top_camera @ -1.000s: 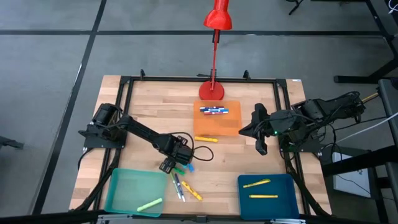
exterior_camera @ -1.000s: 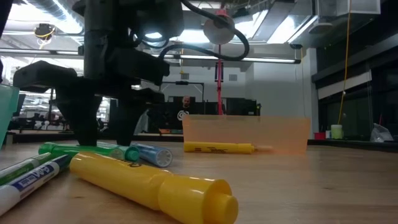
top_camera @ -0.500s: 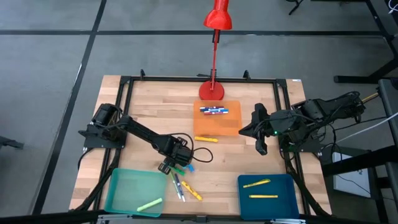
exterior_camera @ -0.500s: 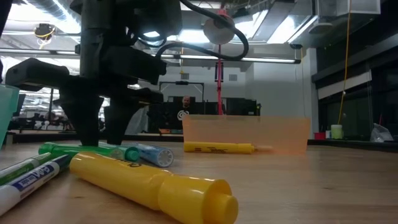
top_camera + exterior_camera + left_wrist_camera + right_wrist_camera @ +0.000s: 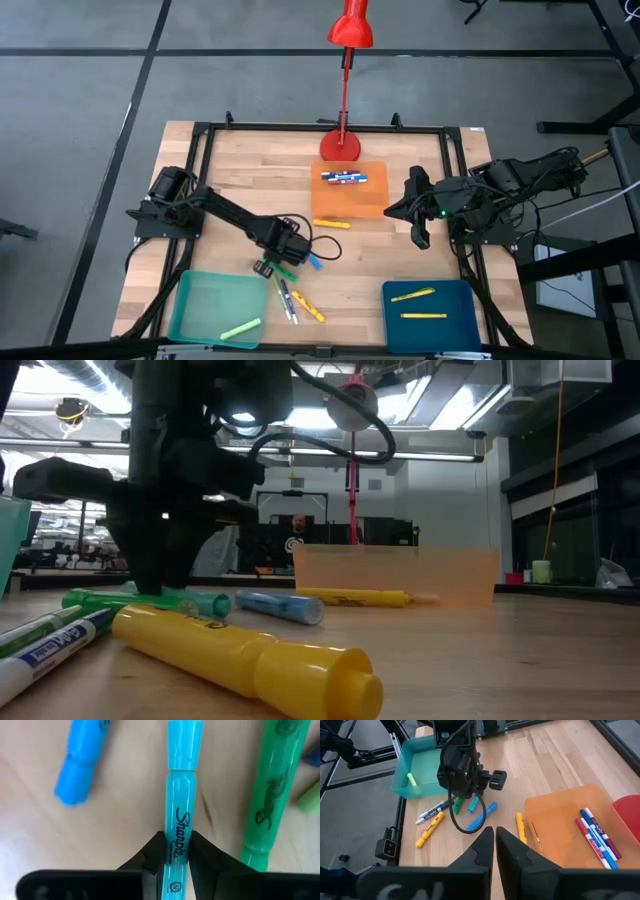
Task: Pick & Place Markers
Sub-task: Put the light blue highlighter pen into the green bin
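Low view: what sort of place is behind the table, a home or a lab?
Probably a lab or workshop. The low view shows exposed ceiling ducts and strip lights over an open hall with benches. The wooden table sits in a black metal frame on a grey floor.

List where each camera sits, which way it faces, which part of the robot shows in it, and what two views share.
High view: overhead, angled down; both arms, left hand low at the marker cluster, right hand waiting beside the orange tray.
Low view: table height, level across toward the room; left arm looms over the green marker.
Left wrist view: looks down past its own fingers pinching the teal marker.
Right wrist view: looks across the table past its closed hand to the left arm.
Shared: the big yellow marker in the low view also shows in the right wrist view.
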{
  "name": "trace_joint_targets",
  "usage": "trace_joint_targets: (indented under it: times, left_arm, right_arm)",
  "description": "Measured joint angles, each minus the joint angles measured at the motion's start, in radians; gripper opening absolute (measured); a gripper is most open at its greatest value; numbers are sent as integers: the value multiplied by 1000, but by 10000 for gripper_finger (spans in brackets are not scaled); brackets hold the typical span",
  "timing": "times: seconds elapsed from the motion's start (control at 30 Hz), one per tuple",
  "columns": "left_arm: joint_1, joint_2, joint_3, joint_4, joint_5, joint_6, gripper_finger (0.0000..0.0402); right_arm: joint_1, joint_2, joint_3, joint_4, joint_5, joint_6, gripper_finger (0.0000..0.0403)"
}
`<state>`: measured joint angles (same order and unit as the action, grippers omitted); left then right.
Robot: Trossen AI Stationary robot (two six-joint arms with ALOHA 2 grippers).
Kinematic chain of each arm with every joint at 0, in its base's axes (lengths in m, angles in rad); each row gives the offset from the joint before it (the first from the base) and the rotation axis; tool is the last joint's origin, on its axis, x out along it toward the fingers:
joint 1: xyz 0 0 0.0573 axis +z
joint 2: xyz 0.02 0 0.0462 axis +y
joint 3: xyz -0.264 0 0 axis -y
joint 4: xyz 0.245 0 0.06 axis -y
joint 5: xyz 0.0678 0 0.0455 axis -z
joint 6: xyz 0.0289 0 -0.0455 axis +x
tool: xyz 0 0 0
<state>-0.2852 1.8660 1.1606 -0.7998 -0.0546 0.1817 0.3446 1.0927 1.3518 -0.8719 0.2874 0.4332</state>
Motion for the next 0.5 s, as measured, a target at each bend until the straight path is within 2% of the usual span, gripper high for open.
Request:
trace_joint_targets:
  times: [0.27, 0.5]
  left_arm:
    - [-1, -16, 101, -158, -14, -3, 57]
    - [-10, -74, 207, -229, -30, -45, 57]
  right_arm:
    - [0, 0, 0, 0, 0, -7, 21]
    - [0, 0, 0, -1, 0, -22, 21]
